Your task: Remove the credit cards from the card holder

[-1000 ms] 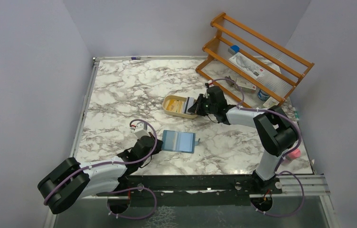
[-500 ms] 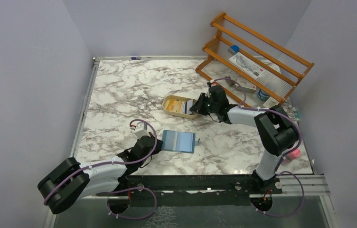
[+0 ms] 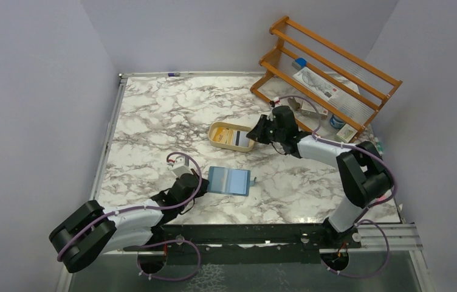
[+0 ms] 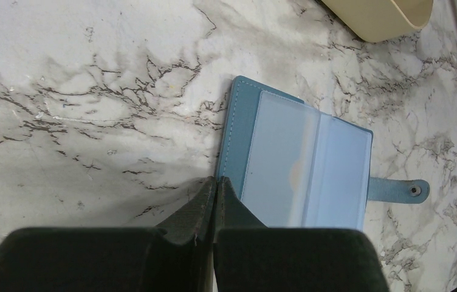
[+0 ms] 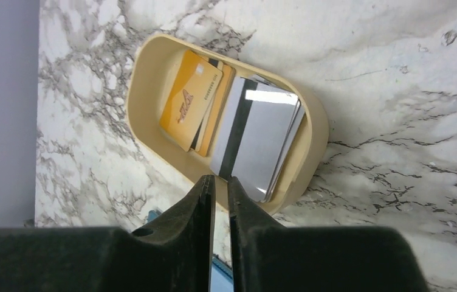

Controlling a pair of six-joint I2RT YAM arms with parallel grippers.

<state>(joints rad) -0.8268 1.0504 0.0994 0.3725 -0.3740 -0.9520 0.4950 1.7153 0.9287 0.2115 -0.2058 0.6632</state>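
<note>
The teal-blue card holder lies spread open and flat on the marble worktop, just toward 6 o'clock of centre. Its pale inner pockets face up and its snap tab sticks out at 3 o'clock in the overhead view. The left fingers are pressed together with no gap. Their tips are at the holder's 9 o'clock edge, partway along it; whether they touch it cannot be told.

At the holder's 12 o'clock, well apart from it, sits a tan oval dish that holds the credit cards. A yellow-orange card rests on others at one end. A pale card with a dark stripe tops a small stack at the other end.

The right fingers hang at the dish's 3 o'clock end in the overhead view, parted by a narrow slit and holding nothing. In the wrist view their tips sit over the dish's rim.

A wooden rack with assorted small items stands at the worktop's 1 o'clock corner.
</note>
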